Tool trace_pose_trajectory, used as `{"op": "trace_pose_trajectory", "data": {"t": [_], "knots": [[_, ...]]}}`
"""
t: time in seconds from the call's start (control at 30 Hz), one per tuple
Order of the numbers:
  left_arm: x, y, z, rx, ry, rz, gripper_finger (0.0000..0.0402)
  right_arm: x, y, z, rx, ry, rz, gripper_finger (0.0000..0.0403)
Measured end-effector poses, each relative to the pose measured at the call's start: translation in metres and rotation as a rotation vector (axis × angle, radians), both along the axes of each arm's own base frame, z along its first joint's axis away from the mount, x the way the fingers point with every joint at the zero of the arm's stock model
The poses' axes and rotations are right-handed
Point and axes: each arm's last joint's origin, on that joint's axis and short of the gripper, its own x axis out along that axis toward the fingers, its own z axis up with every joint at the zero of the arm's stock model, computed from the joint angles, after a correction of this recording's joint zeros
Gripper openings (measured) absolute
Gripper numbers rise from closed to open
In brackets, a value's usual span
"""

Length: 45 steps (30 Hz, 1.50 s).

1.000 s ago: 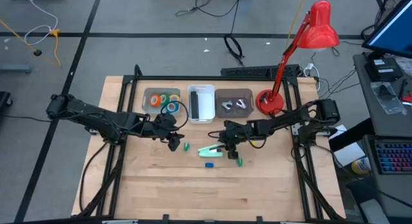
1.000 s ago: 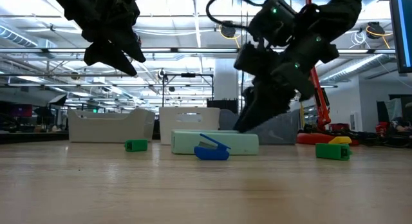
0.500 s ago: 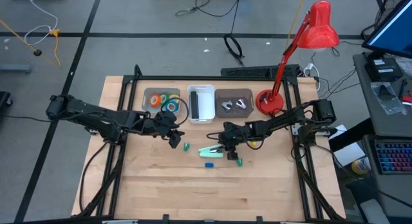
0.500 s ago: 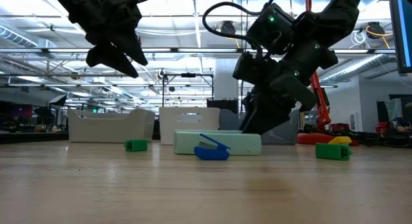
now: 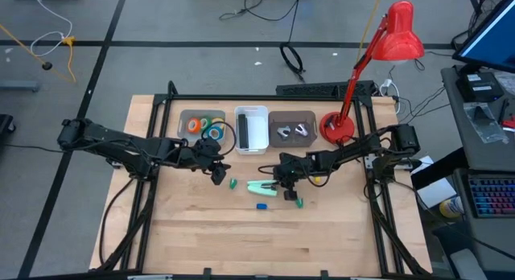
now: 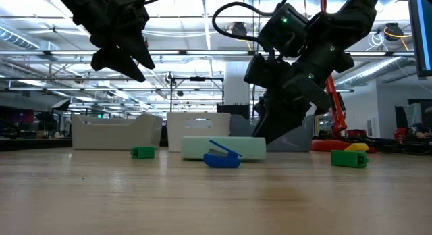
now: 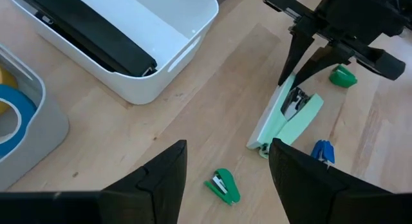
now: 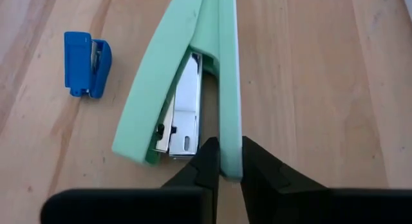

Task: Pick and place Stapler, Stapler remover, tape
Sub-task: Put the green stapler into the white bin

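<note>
A mint-green stapler lies on its side on the table, its two arms spread open. My right gripper is shut on the stapler's right end, low at the table. My left gripper hangs open and empty above the table left of the stapler; its fingers show in the left wrist view. Tape rolls lie in the left grey bin. A black stapler lies in the white bin. My right gripper pinches the free end of the stapler's straighter mint arm between its two fingers. The fingers come slanting down from the table's right and lie along the arm. The stapler rests on its side on the table.
A small blue piece lies just nearer than the stapler, small green pieces lie on either side, and a yellow one under the right arm. A grey bin with metal staple removers and a red lamp stand at the far edge.
My right gripper has come down a little at the stapler's right end. The stapler has shifted slightly on the table, its left end moving a little toward the far edge. My left gripper has kept still.
</note>
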Motion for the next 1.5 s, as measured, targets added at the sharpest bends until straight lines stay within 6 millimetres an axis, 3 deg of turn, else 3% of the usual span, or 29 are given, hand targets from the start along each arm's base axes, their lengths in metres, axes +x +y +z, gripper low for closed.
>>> {"op": "trace_pose_trajectory", "data": {"t": [0.23, 0.47, 0.67, 0.9, 1.23, 1.37, 1.5], "knots": [[0.000, 0.000, 0.000, 0.001, 0.000, 0.000, 0.0218, -0.002, -0.001, 0.008, 0.010, -0.012, -0.011, 0.0029], [-0.001, 0.000, -0.001, 0.004, 0.014, -0.002, 0.0218, -0.009, -0.006, 0.045, 0.071, -0.118, -0.093, 0.0029], [-0.001, 0.000, -0.001, 0.024, 0.020, -0.022, 0.0218, -0.024, -0.019, 0.079, 0.124, -0.196, -0.305, 0.0029], [-0.001, 0.001, 0.000, 0.070, 0.017, -0.018, 0.0218, -0.031, -0.052, 0.104, 0.283, -0.332, -0.557, 0.0029], [-0.005, 0.009, -0.004, 0.161, 0.100, -0.026, 0.0218, -0.002, -0.075, 0.152, 0.276, -0.479, -0.617, 0.0029], [-0.009, 0.020, -0.003, 0.196, 0.125, -0.037, 0.0218, 0.014, -0.081, 0.162, 0.203, -0.450, -0.715, 0.0029], [-0.023, 0.033, -0.004, 0.187, 0.050, -0.121, 0.0218, 0.028, -0.086, 0.160, 0.158, -0.407, -0.827, 0.0029]]}}
